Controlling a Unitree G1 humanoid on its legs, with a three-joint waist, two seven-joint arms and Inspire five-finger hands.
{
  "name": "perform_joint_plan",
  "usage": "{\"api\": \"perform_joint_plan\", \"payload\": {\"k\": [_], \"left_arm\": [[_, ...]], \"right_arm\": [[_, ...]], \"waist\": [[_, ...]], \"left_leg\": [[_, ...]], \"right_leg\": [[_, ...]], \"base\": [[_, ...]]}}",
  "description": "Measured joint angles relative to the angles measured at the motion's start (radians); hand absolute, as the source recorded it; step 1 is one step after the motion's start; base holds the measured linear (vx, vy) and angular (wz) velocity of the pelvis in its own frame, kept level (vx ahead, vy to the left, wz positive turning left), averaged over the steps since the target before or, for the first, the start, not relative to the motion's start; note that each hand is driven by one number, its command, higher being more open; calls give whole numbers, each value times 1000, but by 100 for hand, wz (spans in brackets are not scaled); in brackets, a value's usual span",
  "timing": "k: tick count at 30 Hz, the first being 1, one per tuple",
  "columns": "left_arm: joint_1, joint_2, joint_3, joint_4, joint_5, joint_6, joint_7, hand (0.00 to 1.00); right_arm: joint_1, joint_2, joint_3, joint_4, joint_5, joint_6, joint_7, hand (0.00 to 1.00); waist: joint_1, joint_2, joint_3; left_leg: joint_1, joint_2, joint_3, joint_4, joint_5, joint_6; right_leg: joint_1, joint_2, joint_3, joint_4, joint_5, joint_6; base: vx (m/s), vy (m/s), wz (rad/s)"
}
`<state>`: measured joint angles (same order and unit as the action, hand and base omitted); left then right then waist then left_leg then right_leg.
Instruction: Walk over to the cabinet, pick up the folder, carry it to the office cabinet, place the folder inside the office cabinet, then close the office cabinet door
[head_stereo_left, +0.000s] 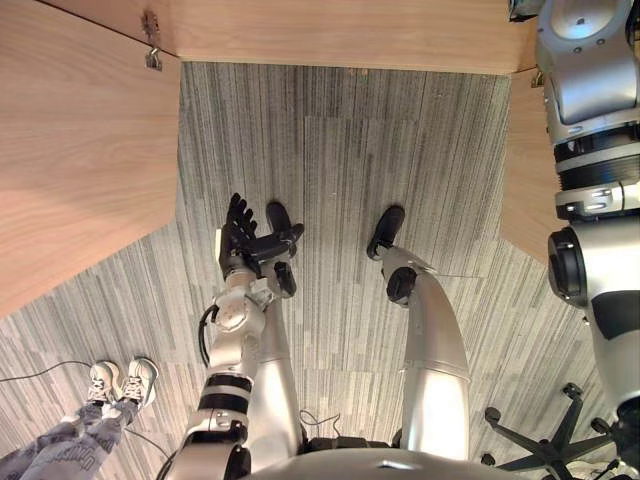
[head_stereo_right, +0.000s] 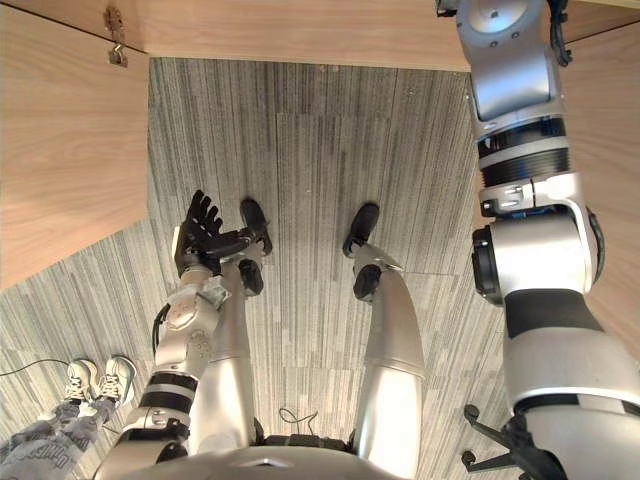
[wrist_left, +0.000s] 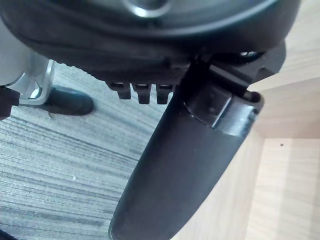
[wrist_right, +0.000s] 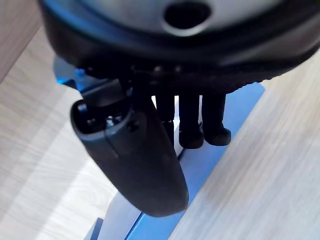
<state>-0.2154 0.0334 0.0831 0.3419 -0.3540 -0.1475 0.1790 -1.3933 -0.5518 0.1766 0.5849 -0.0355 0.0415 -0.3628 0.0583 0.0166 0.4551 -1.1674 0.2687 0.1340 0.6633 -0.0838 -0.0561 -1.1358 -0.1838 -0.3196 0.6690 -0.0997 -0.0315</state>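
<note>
At the far left, a person's shoes (head_stereo_left: 122, 382) are seen on the carpet (head_stereo_left: 340, 150), and above them a wooden door panel (head_stereo_left: 80, 150) stands swung outward, its hinge (head_stereo_left: 152, 55) at the top corner. The left hand (head_stereo_left: 240, 235) hangs low beside the body with fingers straight and apart, and nothing is carried in it. Further right, a second door panel (head_stereo_left: 522, 160) is partly covered by the raised right arm, with a chair base (head_stereo_left: 545, 445) below it. In the right wrist view, the right hand (wrist_right: 135, 155) is closed in front of the blue folder (wrist_right: 205, 165), which lies against a pale wooden surface (wrist_right: 260, 190), thumb and fingers both on its near side. With both doors open, the folder is judged to be at the cabinet shelf, either about to be taken up or already set down. For a clean move, a firm pinch should be taken, the folder guided parallel to the wood so no corner catches, and the idle hand reserved for the door
</note>
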Motion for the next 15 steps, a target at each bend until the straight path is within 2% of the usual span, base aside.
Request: {"api": "perform_joint_plan", "payload": {"k": [9,13,14,15], "left_arm": [[2,-2,-2,-1,-8,-1,-4,100],[-2,-2,-2,0,-7,-1,-4,100],[-3,-3,-2,1,-7,0,-4,100],[-5,-3,-2,3,-6,3,-3,100]], "right_arm": [[-3,1,0,-3,10,0,-5,0],[56,1,-11,-88,5,0,-9,0],[78,2,-15,-112,4,0,-9,100],[131,9,-24,-156,-2,0,-9,100]], "waist": [[-2,0,0],[-1,0,0],[-1,0,0],[-1,0,0]], "left_leg": [[34,0,3,1,4,-1],[50,2,3,6,3,-1],[54,2,3,6,3,-1],[69,3,5,6,3,-1]], "right_leg": [[34,1,0,-2,1,-1],[49,2,1,0,1,-2],[53,3,1,0,1,-2],[68,3,1,-1,1,-2]], "base": [[0,0,0],[0,0,0],[0,0,0],[0,0,0]]}}
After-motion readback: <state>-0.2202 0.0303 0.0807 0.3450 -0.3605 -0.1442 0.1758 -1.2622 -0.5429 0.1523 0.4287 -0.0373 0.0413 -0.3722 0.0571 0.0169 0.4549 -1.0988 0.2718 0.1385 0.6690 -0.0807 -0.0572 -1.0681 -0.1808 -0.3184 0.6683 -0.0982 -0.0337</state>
